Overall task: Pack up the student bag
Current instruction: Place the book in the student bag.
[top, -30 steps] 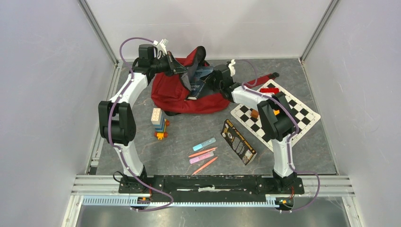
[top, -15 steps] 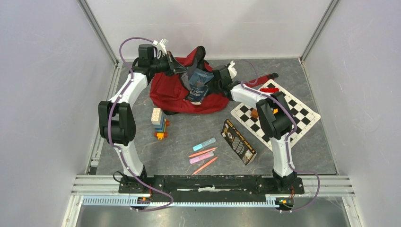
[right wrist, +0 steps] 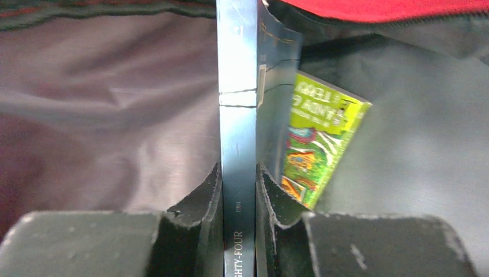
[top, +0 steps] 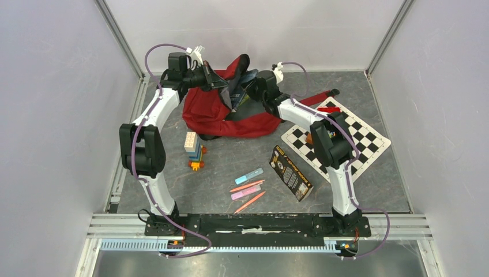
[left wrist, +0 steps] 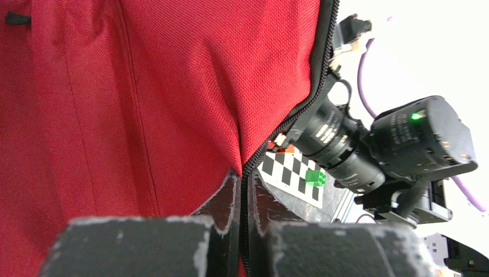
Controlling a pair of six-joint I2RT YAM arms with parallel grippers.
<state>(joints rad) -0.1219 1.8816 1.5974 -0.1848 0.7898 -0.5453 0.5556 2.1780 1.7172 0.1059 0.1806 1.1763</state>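
Note:
The student bag (top: pixel 207 112), dark red, lies at the back middle of the table. My left gripper (top: pixel 222 86) is shut on the zip edge of the bag's opening and holds it lifted. The left wrist view shows the fingers (left wrist: pixel 247 190) pinching the black zip beside red fabric (left wrist: pixel 144 104). My right gripper (top: pixel 249 92) reaches into the opening. It (right wrist: pixel 238 184) is shut on the spine of a dark blue book (right wrist: pixel 237 86) standing upright against the dark lining (right wrist: pixel 104 104). A green-covered book (right wrist: pixel 314 144) leans inside the bag behind it.
A chessboard (top: pixel 346 135) lies right of the bag with a small red box (top: pixel 328 109) and an orange piece (top: pixel 310 138) on it. A black box (top: pixel 292 173), several pens and markers (top: pixel 248 186) and a toy brick stack (top: pixel 194 150) lie nearer the arm bases.
My right gripper has moved the blue book further back into the bag's opening; the cover that showed half a second ago is now mostly hidden. The left gripper has kept its hold.

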